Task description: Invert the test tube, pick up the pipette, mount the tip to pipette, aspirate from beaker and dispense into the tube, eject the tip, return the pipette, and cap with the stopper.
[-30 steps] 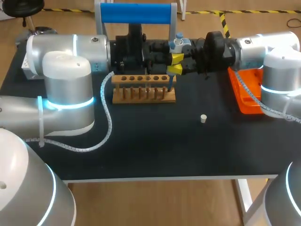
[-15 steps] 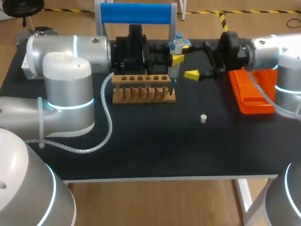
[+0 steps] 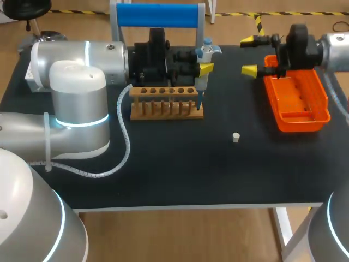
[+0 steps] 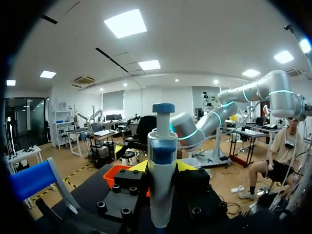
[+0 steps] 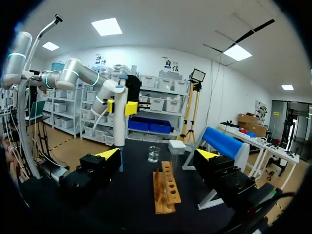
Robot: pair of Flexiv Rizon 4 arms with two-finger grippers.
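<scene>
— While your left end effector (image 3: 204, 69) clamps the pipette (image 3: 202, 82) from both sides, which way does it point?
— Its long axis stands upright, plunger up, tip down over the right end of the wooden rack (image 3: 166, 103).
— And your right end effector (image 3: 249, 54)?
— Wide open and holding nothing, over the orange tray (image 3: 322, 103), well apart from the pipette. The white stopper (image 3: 236, 137) lies on the bench (image 3: 180, 169).

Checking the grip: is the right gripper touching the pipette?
Apart. Head view: right gripper open beside the orange tray, bare table between it and the pipette.
</scene>
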